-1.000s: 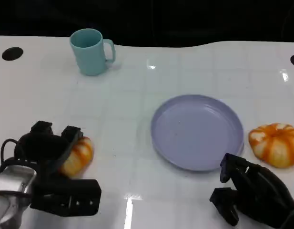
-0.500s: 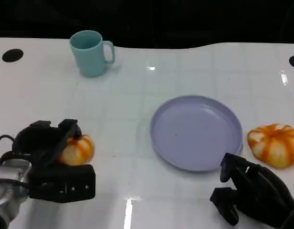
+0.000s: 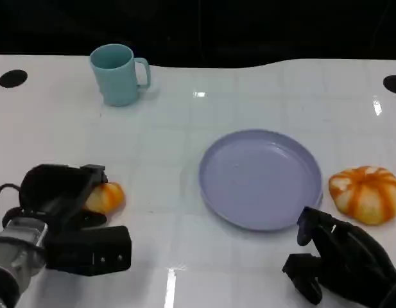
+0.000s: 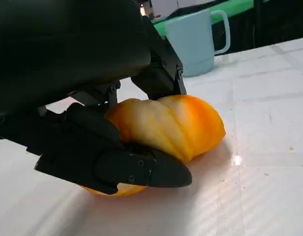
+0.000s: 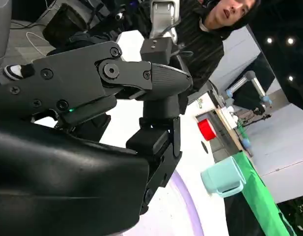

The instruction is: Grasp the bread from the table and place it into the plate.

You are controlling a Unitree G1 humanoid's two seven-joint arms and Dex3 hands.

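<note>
A small orange and white bread (image 3: 108,196) lies on the white table at the front left. My left hand (image 3: 56,202) covers its left side and grips it. In the left wrist view the bread (image 4: 176,123) sits on the table with black fingers (image 4: 136,167) wrapped under and over it. The lilac plate (image 3: 258,176) stands bare right of the middle. At the front right, close to the plate's near rim, my right hand (image 3: 342,260) rests with nothing in it and its fingers apart.
A second, larger orange striped bread (image 3: 366,194) lies just right of the plate. A teal mug (image 3: 115,74) stands at the back left. Beyond the table, the right wrist view shows a person (image 5: 210,29).
My left hand has slid further over the bread and closed around it, hiding more of it. The right hand has stayed put. The camera has shifted slightly.
</note>
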